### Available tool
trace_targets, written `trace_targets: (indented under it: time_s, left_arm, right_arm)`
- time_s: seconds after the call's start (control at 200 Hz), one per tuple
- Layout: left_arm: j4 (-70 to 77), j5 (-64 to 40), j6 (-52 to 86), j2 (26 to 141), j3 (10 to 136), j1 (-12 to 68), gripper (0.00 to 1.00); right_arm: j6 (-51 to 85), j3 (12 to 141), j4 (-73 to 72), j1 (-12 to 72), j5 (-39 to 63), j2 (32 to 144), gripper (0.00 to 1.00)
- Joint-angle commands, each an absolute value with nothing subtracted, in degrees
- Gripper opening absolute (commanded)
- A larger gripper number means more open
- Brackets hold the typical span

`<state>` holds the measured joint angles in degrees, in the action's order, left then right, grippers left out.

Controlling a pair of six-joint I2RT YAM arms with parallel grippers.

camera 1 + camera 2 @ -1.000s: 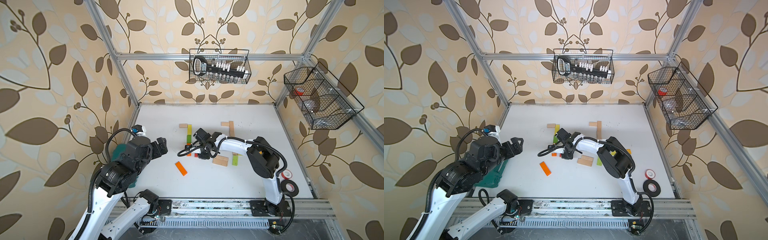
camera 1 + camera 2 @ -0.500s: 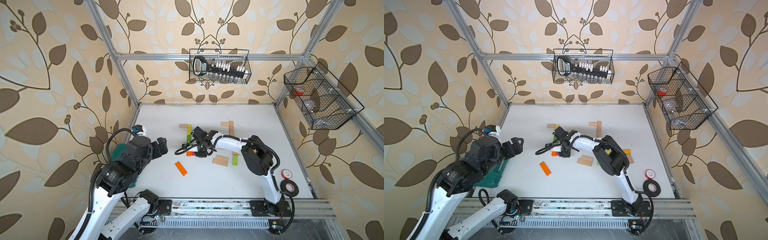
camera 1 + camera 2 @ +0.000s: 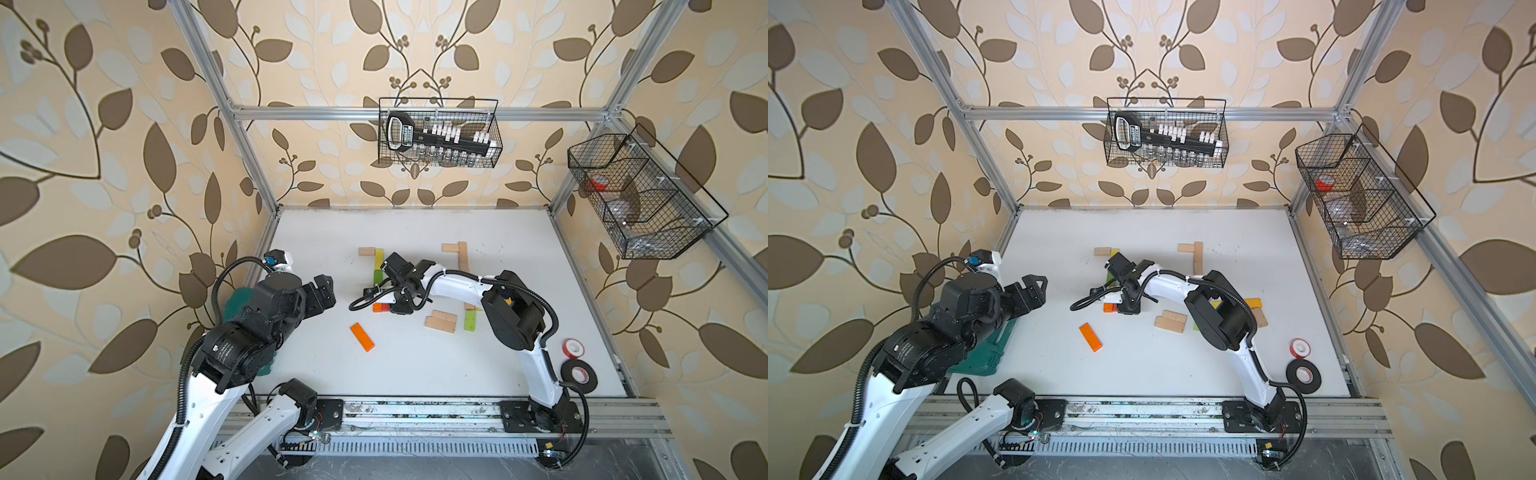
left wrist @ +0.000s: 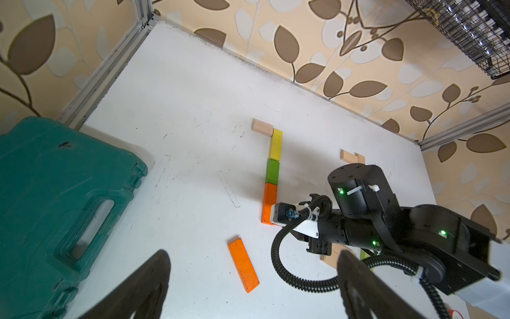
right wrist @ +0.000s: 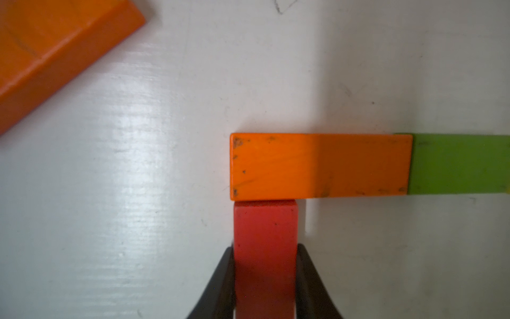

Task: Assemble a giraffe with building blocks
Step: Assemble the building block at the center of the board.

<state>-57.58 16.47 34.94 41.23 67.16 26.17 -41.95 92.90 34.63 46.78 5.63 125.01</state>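
Far left: dark green case [image 4: 55, 193] at the bench [image 3: 415, 365] edge, with the left claw [image 4: 252, 256] poised near it, spread wide and holding nothing. Well clear of the build.

Next along: one loose orange plank [image 4: 243, 264], flat and askew, apart from everything else.

Then the giraffe so far, a straight run laid flat: yellow block [image 4: 276, 145], green block [image 4: 272, 171], orange block [image 5: 320, 165], touching end to end, with a pale block crosswise at the far end, sticking out to the left.

At the near end of that run, seen in the right wrist view: red block [image 5: 265, 221] butted square against the long side of the orange block, pinched at its flanks by the right claw [image 5: 265, 247].

Further right: a few pale planks [image 3: 441, 321] and a green plank [image 3: 470, 321], partly hidden by the arm, a pale L-shape [image 3: 459, 253] toward the back, and two tape rolls [image 3: 573, 348] at the bench corner.

Likely trouble from here:
- Uneven letting-go, one finger dragging, and so a red block twisted off square or pulled away from the orange one.
- Any further push along the red block, shoving the orange block sideways and breaking the straight run.
- Right arm's cable loop hanging low beside the run, likely to brush the blocks on the way out.
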Motion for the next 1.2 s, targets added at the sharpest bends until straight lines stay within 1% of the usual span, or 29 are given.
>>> trace_targets:
  time_s: [0.0,0.14,0.555,0.625,0.725,0.85,1.04,1.195]
  left_arm:
    - [-56.2,17.1,35.0,41.0,66.5,25.9,0.94]
    - [-56.2,17.1,34.8,41.0,66.7,25.9,0.94]
    - [-56.2,18.1,34.1,41.0,67.0,25.9,0.94]
    - [-56.3,18.1,34.1,41.0,67.1,25.9,0.94]
    - [-56.3,18.0,34.2,40.9,67.0,25.9,0.94]
    - [-56.6,17.9,34.4,40.6,67.0,25.9,0.94]
    - [-57.3,17.9,34.9,39.7,67.0,25.9,0.94]
    - [-57.8,17.9,35.0,39.0,67.3,25.9,0.94]
  right_arm:
    - [-43.6,93.8,38.7,46.8,6.6,126.8,0.29]
    - [-43.1,95.1,39.0,46.8,6.5,127.9,0.29]
    - [-42.5,96.4,39.9,46.9,6.1,128.5,0.35]
    - [-42.4,96.4,40.0,47.0,6.0,128.2,0.38]
    - [-42.2,96.4,40.0,46.9,6.0,127.5,0.48]
    - [-42.1,96.2,39.5,46.9,5.6,126.5,0.58]
    - [-40.2,95.9,38.7,46.9,4.3,124.1,0.62]
    - [-34.5,93.3,35.4,46.6,2.6,117.1,0.63]
